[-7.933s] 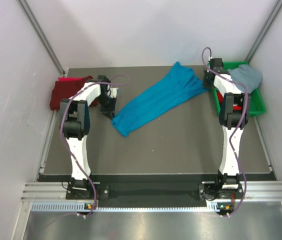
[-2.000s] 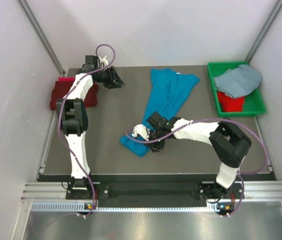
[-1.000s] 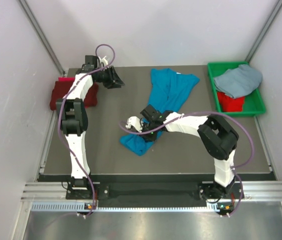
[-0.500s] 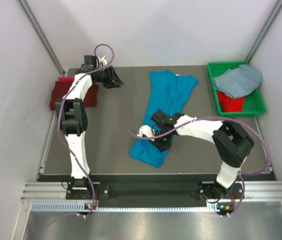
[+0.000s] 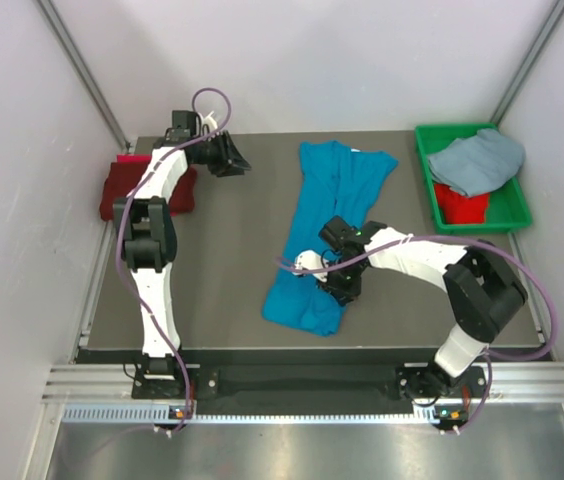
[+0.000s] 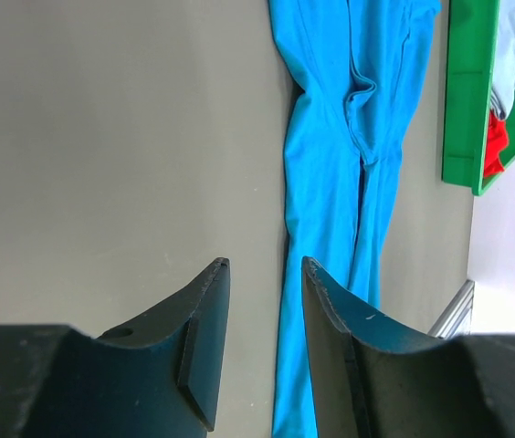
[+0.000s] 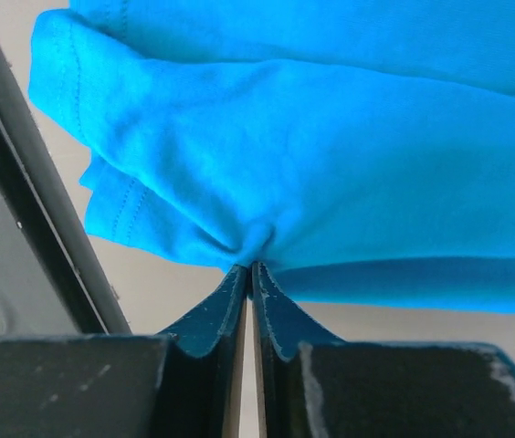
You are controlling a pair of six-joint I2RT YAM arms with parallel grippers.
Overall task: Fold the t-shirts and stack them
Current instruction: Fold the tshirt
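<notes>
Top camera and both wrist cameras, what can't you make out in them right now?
Red shirt: top view, mostly buried under the grey-blue shirt in the green bin.
Maroon shirt: top view, partly behind the left arm.
Right claw: top view, tips hidden under its own wrist; only the wrist view shows them pinching the blue shirt.
The green bin: left wrist view, cut off by the right edge.

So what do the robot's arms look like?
The left arm and right arm are white tubes with black joints, each trailing a purple cable. The left gripper and right gripper have dark, tapered fingers.
</notes>
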